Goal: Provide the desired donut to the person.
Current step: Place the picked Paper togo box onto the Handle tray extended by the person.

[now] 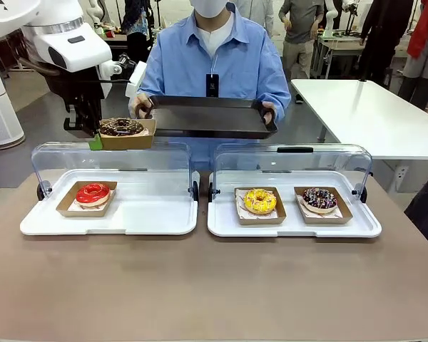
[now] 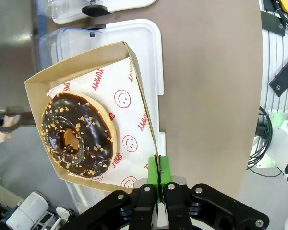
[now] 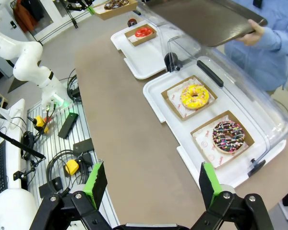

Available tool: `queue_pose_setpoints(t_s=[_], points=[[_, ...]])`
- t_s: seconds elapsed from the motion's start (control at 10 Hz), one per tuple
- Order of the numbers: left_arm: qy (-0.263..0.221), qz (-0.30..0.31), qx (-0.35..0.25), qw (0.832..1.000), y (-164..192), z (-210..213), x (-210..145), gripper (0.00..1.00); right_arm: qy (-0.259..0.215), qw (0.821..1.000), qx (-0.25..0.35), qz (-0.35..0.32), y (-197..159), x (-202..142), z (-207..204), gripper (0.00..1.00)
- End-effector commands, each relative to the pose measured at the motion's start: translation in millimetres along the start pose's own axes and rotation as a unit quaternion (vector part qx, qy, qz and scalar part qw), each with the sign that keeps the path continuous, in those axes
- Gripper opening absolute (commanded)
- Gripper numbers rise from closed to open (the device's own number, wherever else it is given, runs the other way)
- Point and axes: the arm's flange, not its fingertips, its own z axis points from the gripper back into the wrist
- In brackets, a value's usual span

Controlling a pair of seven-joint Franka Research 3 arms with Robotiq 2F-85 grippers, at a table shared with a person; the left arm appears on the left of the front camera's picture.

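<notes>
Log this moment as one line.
left gripper: shut on box edge, chocolate donut inside, aloft | right gripper: open | person: holds tray out | donut not yet on tray

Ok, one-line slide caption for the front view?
The left arm's jaws pinch the cardboard box of a chocolate donut beside the dark tray the person holds out.

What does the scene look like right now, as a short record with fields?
left gripper: shut on the edge of a cardboard tray carrying the chocolate nut donut, up in the air beside the dark tray
right gripper: open, holding nothing, above the table
person: holds the dark tray out at the far side
left white tray: red donut
right white tray: yellow donut, chocolate sprinkle donut
task state: chocolate nut donut not yet on the dark tray
</notes>
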Motion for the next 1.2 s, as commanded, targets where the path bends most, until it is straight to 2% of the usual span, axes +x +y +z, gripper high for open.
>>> queue_pose_setpoints(t_s=[0.0,0.9,1.1], points=[[-0.001,0.000,0.001,1.000,-4,1,-2,0.00,-0.003,1.000,0.002,0.002,0,0,0,1.00],[0.000,0.000,0.000,1.000,0,0,0,0.01,-0.003,1.000,0.002,0.002,0,0,0,1.00],[-0.001,0.006,0.021,1.000,13,30,4,0.01,-0.003,1.000,0.002,0.002,0,0,0,1.00]])
